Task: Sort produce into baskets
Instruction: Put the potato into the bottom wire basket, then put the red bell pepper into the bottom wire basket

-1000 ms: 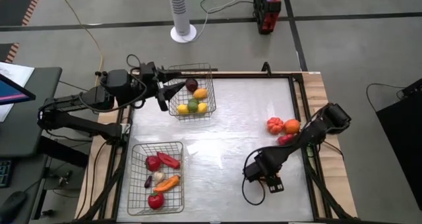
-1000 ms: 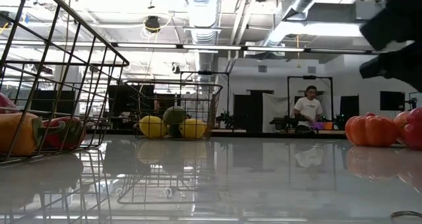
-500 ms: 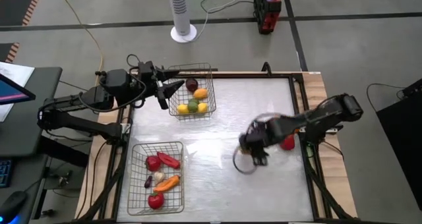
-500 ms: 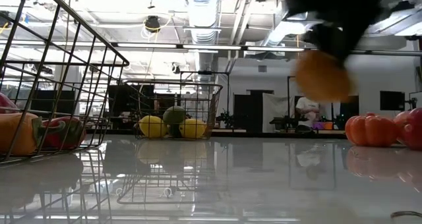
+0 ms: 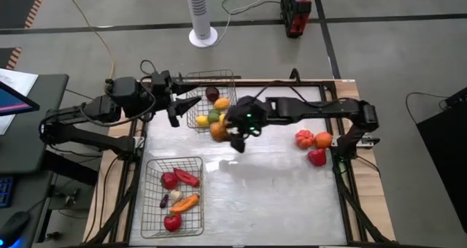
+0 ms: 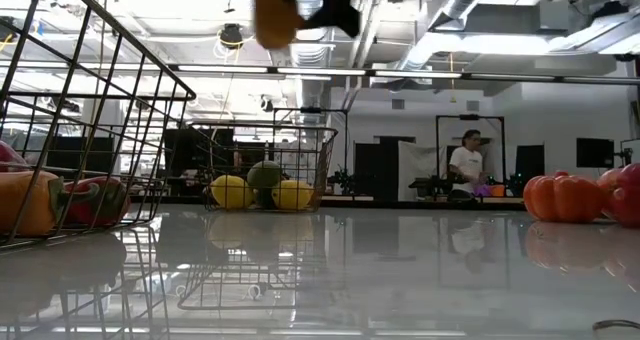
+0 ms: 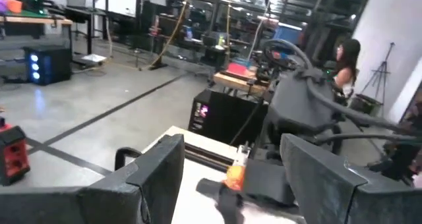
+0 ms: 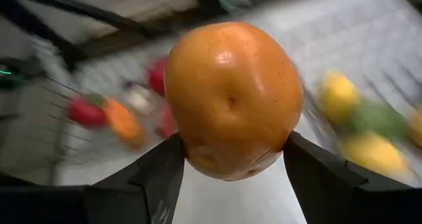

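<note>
Right now the right gripper [image 5: 228, 130] hangs above the table [image 5: 277, 190] at the near edge of the far basket [image 5: 213, 102], its fingers closed on a round orange fruit [image 5: 218, 131]. The right wrist view shows the fruit [image 8: 233, 99] pinched between the two dark fingers at its lower sides only, so most of its bulk stands clear of the grip. The far basket already holds a maroon piece [image 5: 211, 94] and several yellow and green ones [image 5: 212, 117]. The near basket [image 5: 174, 197] holds red peppers, an orange pepper and other pieces. Three pieces wait on the table by its right edge: a red-orange one [image 5: 304, 138], an orange one [image 5: 322, 139] and a red one [image 5: 317, 157].

The left gripper [image 5: 184, 106] waits spread open just outside the far basket's left wall.

The main risk, as I judge it, is the shallow hold: a smooth round fruit could slip out before it clears the rim and roll across the glossy table. The right arm's picture is smeared, so whether the fruit is over the basket or just short of it is hard to tell; a release made too early would drop it onto the wire edge. The left gripper close by could also be struck.
</note>
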